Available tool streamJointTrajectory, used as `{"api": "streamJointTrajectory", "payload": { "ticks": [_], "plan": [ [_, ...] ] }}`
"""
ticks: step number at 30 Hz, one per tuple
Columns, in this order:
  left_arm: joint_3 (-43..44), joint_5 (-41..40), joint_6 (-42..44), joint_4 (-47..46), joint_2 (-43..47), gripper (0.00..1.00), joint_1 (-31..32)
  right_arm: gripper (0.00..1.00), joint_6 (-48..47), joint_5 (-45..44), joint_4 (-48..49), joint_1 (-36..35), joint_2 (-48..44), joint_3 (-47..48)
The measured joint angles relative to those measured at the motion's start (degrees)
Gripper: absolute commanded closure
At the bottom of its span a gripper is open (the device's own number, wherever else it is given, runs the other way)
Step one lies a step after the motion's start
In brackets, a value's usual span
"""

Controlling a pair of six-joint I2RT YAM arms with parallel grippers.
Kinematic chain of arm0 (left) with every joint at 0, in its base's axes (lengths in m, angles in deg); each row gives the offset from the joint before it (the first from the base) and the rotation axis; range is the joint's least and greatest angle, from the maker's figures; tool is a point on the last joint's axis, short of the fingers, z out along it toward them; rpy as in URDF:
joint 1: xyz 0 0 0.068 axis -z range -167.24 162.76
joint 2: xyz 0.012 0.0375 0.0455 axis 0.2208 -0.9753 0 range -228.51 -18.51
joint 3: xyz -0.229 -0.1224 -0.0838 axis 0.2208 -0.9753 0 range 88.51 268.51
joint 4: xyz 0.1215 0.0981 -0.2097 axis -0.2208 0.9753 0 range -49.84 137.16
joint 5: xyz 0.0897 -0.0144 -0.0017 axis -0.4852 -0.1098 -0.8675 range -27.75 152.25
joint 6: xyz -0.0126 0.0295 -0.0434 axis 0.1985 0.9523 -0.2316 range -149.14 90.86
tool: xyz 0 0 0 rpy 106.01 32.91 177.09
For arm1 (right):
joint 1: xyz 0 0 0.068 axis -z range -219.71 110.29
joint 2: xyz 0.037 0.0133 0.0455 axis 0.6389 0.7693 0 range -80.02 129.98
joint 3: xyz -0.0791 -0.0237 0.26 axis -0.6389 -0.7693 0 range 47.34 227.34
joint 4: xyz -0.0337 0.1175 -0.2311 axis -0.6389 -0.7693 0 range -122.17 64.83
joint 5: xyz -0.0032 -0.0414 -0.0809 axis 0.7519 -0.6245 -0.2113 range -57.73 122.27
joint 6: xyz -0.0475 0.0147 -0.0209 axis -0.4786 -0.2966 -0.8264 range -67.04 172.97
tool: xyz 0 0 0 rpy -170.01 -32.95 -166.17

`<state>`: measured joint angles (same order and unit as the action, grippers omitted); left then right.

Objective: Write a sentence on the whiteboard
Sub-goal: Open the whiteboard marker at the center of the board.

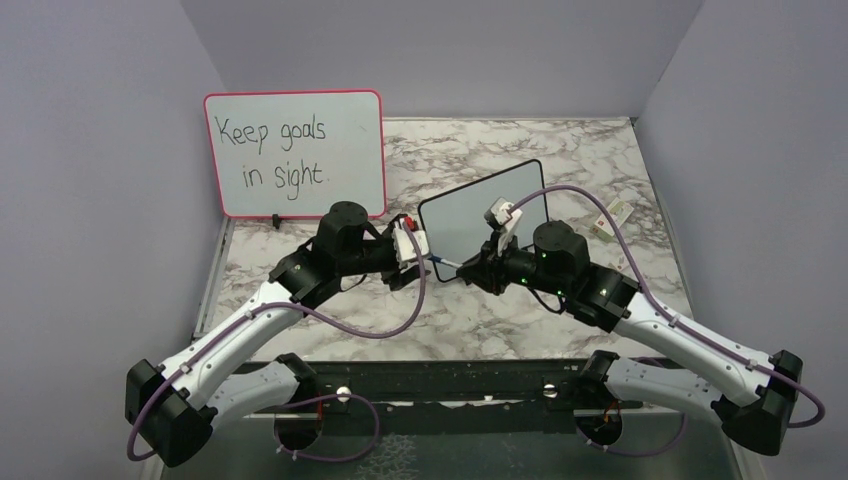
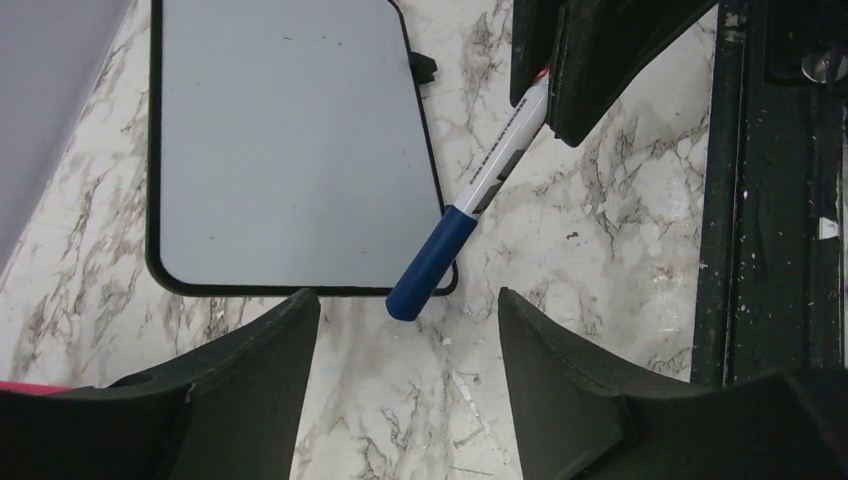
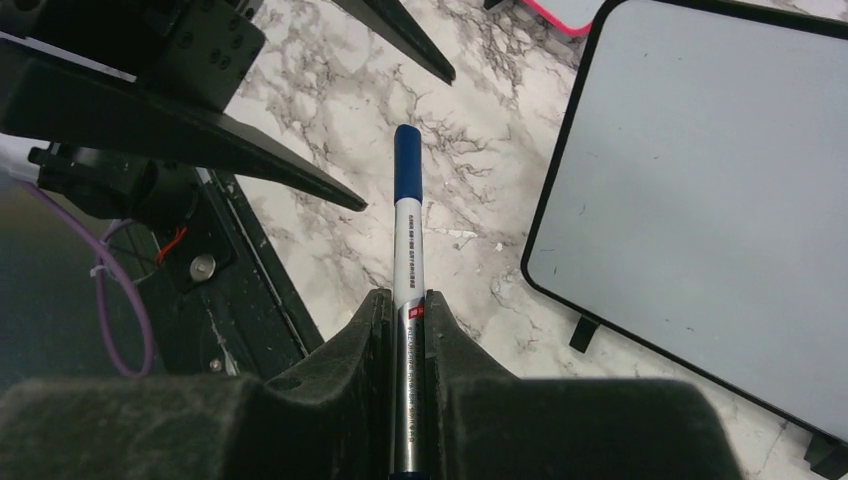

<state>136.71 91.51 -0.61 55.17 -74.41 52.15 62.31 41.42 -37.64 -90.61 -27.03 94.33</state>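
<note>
A: Where do we find the whiteboard [image 1: 480,215]?

B: We see it on the marble table [image 1: 560,160], near the middle. It seems to lie flat, just past both grippers and to the right of the pink-framed board [image 1: 295,155], which stands at the back with black handwriting on it. Its own face shows us plain grey-white with a few faint specks.

A: And the marker [image 3: 407,230]?

B: We see it clamped in the right gripper [image 3: 405,305]. The jaws are pressed tight on the white barrel, and its blue cap [image 3: 406,165] points out ahead, toward the left arm. From the left wrist the capped end sits over the board's near corner.

A: What do we make of the left gripper [image 2: 408,300]?

B: Its jaws stand apart and hold nothing. Its fingers [image 2: 290,330] sit either side of the cap's tip, with a gap on both sides. We cannot tell how near the cap is in height.
</note>
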Motion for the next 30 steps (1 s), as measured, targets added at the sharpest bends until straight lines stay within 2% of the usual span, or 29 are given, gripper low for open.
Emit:
{"api": "streamJointTrajectory", "payload": {
  "ticks": [12, 23, 30],
  "plan": [
    [0.0, 5.0, 2.7, 0.0, -2.0, 0.62, 0.0, 0.99, -0.3, 4.4, 0.8, 0.0, 2.0, 0.0],
    [0.0, 9.8, 2.8, 0.1, -2.4, 0.65, 0.0, 0.99, 0.0, 6.6, 2.2, 0.0, 2.6, 0.0],
    [0.0, 10.2, 3.1, 0.5, -2.9, 0.71, 0.0, 0.99, 0.0, 6.9, 2.2, 0.0, 2.6, 0.0]
  ]
}}
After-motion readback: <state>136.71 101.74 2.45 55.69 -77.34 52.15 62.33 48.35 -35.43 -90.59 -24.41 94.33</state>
